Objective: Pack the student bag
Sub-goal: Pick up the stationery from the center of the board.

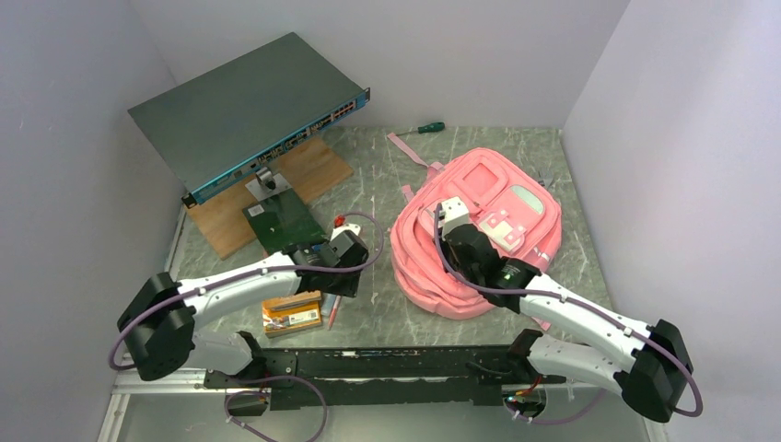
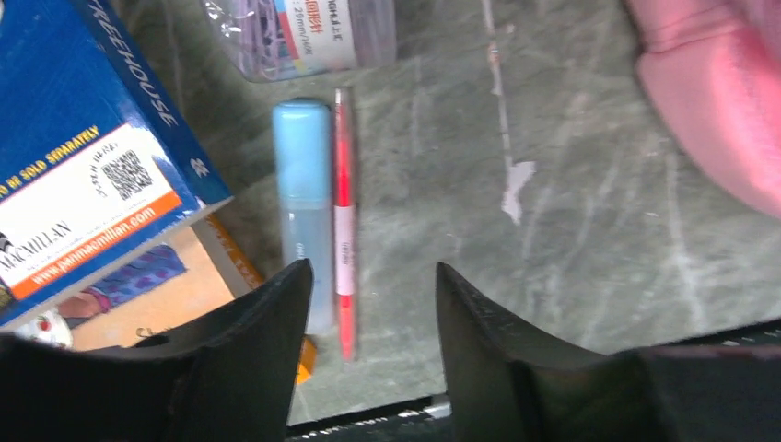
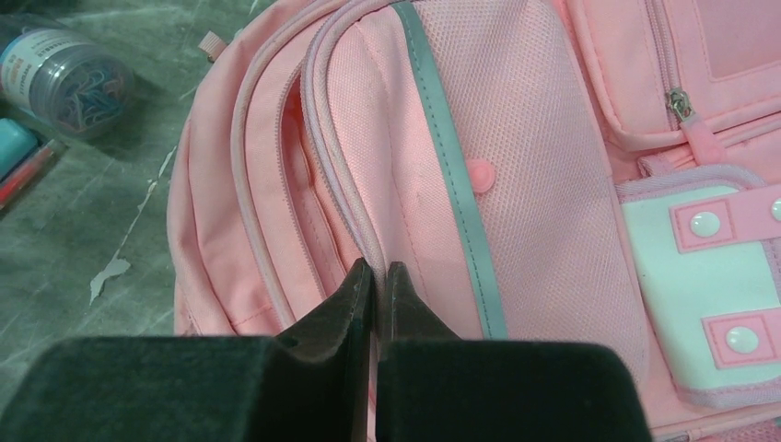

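Black fingers of the left gripper stand apart with nothing between them, above a red pen and a pale blue tube. Pen and tube lie side by side, touching, on the green marbled table. In the left wrist view a blue book lies just left of the tube, on top of an orange-covered book. A clear jar of paper clips lies on its side just beyond the tube and pen.

The student bag lies flat on the right half of the table, front pockets upward, with a strap trailing toward the far edge. The right gripper has its jaws together, tips at the bag's zip seam beside the mesh panel; whether fabric is pinched cannot be told.

At far left a grey network switch sits over a wooden board. A green-handled screwdriver lies near the far wall
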Robot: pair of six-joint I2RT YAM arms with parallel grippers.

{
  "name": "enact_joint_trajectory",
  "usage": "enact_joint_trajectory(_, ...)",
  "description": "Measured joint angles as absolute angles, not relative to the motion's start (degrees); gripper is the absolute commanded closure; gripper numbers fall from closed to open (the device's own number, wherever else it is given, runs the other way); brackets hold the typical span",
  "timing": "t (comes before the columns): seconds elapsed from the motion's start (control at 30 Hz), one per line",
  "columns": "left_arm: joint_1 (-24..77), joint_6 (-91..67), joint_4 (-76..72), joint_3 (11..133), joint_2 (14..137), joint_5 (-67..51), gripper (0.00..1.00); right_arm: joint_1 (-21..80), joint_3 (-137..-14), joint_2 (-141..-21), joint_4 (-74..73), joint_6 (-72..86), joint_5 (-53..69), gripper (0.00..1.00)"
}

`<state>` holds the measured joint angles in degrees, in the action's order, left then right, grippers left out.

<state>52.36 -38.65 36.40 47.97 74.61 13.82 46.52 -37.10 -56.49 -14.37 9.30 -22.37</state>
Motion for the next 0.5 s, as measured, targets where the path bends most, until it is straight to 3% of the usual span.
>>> enact_joint_trajectory(0.17, 51.9, -36.8, 37.3, 48.9, 79.8, 17.1, 0.55, 46.5, -37.1, -55.6, -14.9, 9.3, -22.0, 1.00)
enact_joint_trajectory(0.5, 48.6, -32.9, 37.2, 50.9, 86.4, 18.5, 0.58, 46.5, -37.1, -55.1, -15.6, 9.2, -21.5, 1.00)
